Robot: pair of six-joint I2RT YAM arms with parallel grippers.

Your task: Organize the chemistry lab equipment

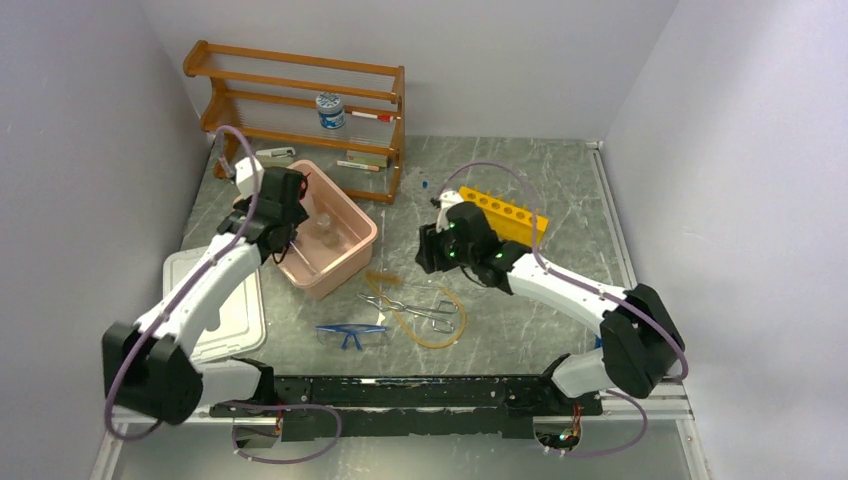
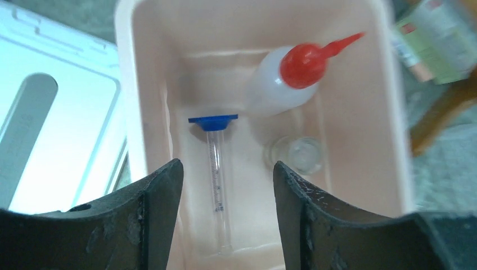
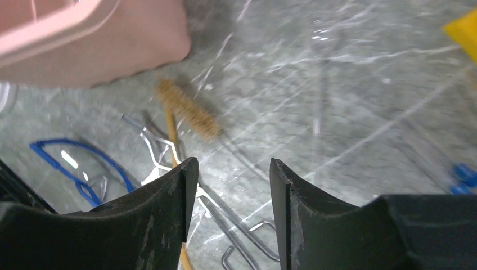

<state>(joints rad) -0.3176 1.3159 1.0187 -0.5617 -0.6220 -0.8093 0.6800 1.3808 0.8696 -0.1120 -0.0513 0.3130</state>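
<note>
My left gripper (image 1: 285, 215) hovers open and empty over the pink bin (image 1: 352, 252). In the left wrist view the bin (image 2: 126, 84) holds a red-nozzled squeeze bottle (image 2: 287, 76), a blue-capped thin tube (image 2: 216, 169) and a small clear glass (image 2: 298, 154). My right gripper (image 1: 435, 250) is open and empty above the table, near the yellow holed rack (image 1: 505, 213). Metal tongs (image 1: 410, 305), amber tubing (image 1: 440, 325) and blue-framed goggles (image 1: 352, 335) lie in front. The right wrist view shows the tongs (image 3: 236, 225), a brown brush (image 3: 188, 109) and the goggles (image 3: 79, 166).
A wooden shelf (image 1: 300, 110) stands at the back with a small jar (image 1: 330, 110) and thin items on it. A white lid (image 1: 235, 315) lies left of the bin, under my left arm. Grey walls close in on both sides.
</note>
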